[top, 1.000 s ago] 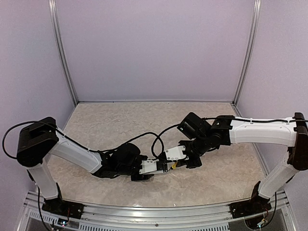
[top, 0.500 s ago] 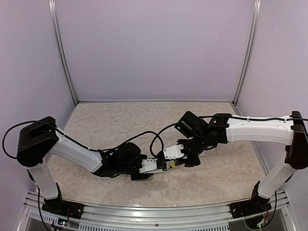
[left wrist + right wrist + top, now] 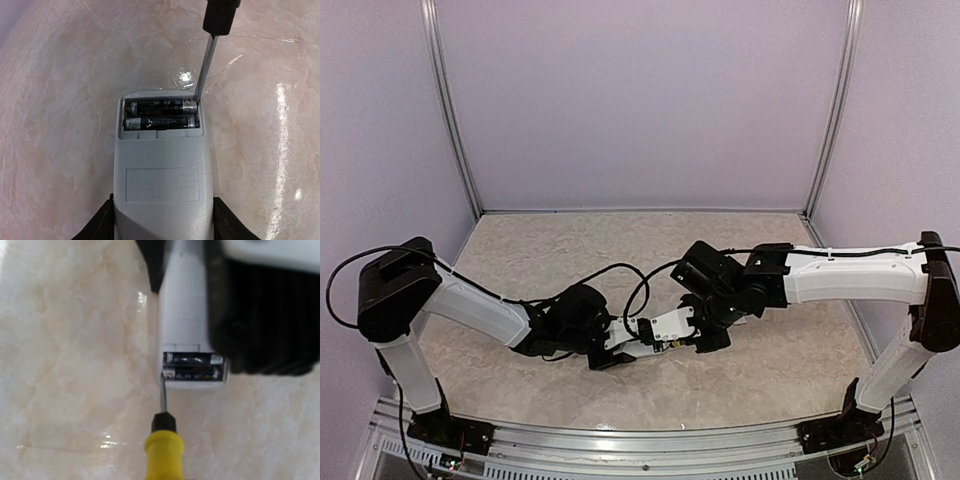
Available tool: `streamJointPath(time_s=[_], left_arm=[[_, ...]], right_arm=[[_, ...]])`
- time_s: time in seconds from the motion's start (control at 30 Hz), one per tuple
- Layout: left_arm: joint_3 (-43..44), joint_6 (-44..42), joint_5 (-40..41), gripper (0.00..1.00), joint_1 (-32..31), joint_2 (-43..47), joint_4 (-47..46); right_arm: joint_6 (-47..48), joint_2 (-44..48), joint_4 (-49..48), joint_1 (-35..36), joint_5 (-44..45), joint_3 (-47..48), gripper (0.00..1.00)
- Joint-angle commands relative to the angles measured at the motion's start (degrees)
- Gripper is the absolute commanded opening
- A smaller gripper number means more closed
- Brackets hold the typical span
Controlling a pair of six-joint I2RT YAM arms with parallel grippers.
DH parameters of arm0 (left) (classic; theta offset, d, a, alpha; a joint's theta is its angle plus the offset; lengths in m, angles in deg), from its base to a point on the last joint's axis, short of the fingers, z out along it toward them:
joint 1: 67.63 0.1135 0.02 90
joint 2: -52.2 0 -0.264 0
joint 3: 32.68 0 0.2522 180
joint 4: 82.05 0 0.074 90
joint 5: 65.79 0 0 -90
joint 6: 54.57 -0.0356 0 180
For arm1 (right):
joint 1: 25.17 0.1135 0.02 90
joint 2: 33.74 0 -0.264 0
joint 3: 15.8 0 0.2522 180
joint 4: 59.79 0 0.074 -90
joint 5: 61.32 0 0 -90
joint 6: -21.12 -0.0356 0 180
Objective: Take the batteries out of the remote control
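Nearest the camera in the left wrist view, the left gripper was closed partway on the remote control. Its dark fingers pressed against both long edges of the near end. The remote lay back-side up, low over the marble-patterned table. A faint rectangular label panel sat in the middle of its back.

Farther along, the cover was off and the compartment stood open. Both batteries lay crosswise in it, side by side and touching.

At the right end of the farther battery, the thin metal tip of the screwdriver rested against the bright metal cap, in the corner of the compartment. Its shaft rose away, up and to the right.

In the right wrist view the yellow handle ran out of the bottom of the frame. The right gripper appeared to be clamped on it, though its fingers were not in view.

Several things could go wrong. The tip sat on a small, smooth cap, so a sideways push might make it skid off and scrape the compartment wall. Prying hard might tilt or drag the remote in the left grip. A battery freed suddenly could jump out and roll away across the table.
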Motion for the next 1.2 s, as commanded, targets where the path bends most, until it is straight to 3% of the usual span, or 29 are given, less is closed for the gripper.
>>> streamJointPath(time_s=[0.0, 0.33, 0.53, 0.8, 1.17], left_arm=[[1.25, 3.92, -5.07, 0.12, 1.44, -0.28, 2.36], [1.84, 5.9, -7.69, 0.12, 2.83, -0.62, 2.62], [1.19, 4.79, -3.86, 0.11, 2.05, 0.0, 1.98], [-0.27, 2.33, 3.64, 0.11, -0.03, 1.33, -0.28], [-1.56, 1.17, 8.45, 0.11, -1.57, 2.67, -1.68]], right_arm=[[0.05, -1.05, 1.14, 1.14, 4.51, 0.03, 0.0], [0.26, -0.13, -1.88, 1.74, 4.17, -0.78, 0.0], [0.86, 0.98, -4.26, 1.7, 0.64, -1.33, 0.0], [2.14, 1.19, 0.49, 0.8, -4.76, 0.35, 0.0], [7.69, -1.33, 5.93, -1.8, -3.34, 1.76, 0.0]])
